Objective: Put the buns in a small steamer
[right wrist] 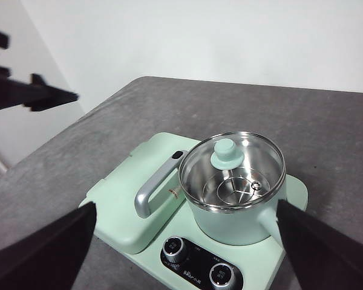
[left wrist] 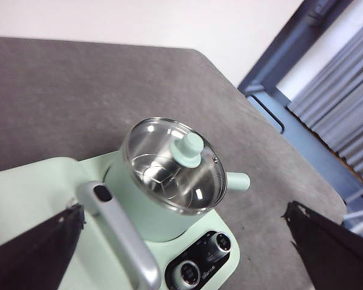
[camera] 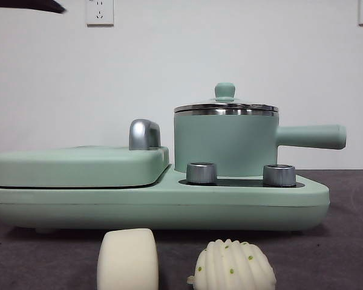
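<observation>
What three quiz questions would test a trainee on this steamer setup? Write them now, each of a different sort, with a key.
1. True or false: the mint-green cylindrical steamer pot has its steel-rimmed glass lid on.
2. Multiple choice: where do the smooth white loaf-shaped bun and the ridged white bun with green specks lie? A) inside the pot B) on the grey table in front of the mint-green cooker base C) on the flat mint-green griddle lid
3. Fill in: the left gripper and the right gripper both have their jaws ____.

Key: 1 true; 2 B; 3 open.
</observation>
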`<action>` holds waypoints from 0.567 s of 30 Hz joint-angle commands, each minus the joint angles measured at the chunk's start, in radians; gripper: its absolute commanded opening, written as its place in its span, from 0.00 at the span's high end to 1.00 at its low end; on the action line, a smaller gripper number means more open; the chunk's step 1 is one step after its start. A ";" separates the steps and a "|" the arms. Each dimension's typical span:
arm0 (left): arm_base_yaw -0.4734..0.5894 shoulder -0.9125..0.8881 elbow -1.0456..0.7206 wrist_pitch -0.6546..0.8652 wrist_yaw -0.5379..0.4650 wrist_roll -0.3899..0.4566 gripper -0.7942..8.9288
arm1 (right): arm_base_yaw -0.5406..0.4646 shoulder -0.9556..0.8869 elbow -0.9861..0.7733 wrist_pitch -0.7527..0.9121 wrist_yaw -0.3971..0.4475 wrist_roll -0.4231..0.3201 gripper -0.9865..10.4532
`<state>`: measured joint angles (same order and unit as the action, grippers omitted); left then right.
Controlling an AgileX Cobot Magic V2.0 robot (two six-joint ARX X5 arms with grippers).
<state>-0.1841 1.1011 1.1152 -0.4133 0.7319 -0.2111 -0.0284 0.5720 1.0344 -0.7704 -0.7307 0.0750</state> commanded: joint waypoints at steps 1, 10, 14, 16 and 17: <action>-0.035 0.112 0.108 -0.011 0.005 -0.007 0.34 | 0.001 0.008 0.019 0.006 -0.003 0.004 0.50; -0.196 0.437 0.431 -0.124 0.000 0.038 0.34 | 0.001 0.008 0.019 0.006 -0.002 0.003 0.50; -0.267 0.556 0.542 -0.196 -0.032 0.094 0.34 | 0.001 0.008 0.019 0.006 -0.003 0.004 0.50; -0.302 0.614 0.595 -0.231 -0.078 0.122 0.34 | 0.001 0.008 0.019 0.006 -0.002 0.004 0.50; -0.319 0.638 0.617 -0.245 -0.106 0.137 0.34 | 0.001 0.008 0.019 0.006 -0.003 0.004 0.50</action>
<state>-0.4900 1.7134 1.6966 -0.6586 0.6437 -0.1223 -0.0280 0.5720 1.0344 -0.7704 -0.7311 0.0753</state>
